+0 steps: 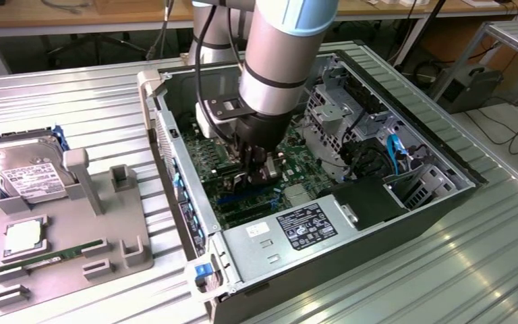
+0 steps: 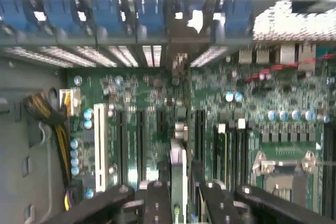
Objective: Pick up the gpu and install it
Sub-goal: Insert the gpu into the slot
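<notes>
While pinched edge-on, gpu: thin flat dark gpu card with a silvery edge (image 2: 178, 161), low inside the open black metal computer case (image 1: 403, 223), just above the long dark slots of the green motherboard (image 1: 232, 206).
gripper: black two-finger gripper (image 1: 257, 177) (image 2: 181, 198), deep inside the case, seemingly squeezed tight on the card's top edge.
feel: probably light, stiff and thin; easy to crack.
best hold: bare top edge, away from tiny parts and gold pins.
tray: flat grey tray (image 1: 129, 226), outside the case on the exterior view's left, with a silver hard drive (image 1: 25, 172).
</notes>
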You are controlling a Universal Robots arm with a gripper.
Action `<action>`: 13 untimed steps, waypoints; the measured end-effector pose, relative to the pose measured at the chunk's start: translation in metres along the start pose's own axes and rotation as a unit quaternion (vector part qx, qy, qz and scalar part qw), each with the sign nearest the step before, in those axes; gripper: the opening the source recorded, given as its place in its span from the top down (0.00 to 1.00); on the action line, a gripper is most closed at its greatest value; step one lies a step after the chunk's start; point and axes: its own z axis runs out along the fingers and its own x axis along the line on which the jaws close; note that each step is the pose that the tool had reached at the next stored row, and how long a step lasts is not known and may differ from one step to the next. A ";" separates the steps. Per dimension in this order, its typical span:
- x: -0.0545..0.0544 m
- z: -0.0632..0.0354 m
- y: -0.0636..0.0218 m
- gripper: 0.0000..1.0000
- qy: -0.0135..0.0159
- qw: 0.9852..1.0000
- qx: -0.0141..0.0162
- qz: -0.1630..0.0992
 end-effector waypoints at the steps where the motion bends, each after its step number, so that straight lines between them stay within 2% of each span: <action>1: 0.000 -0.0003 0.0001 0.74 0.000 1.000 0.000 0.000; 13: 0.001 0.0025 -0.0001 0.74 0.001 1.000 0.000 0.000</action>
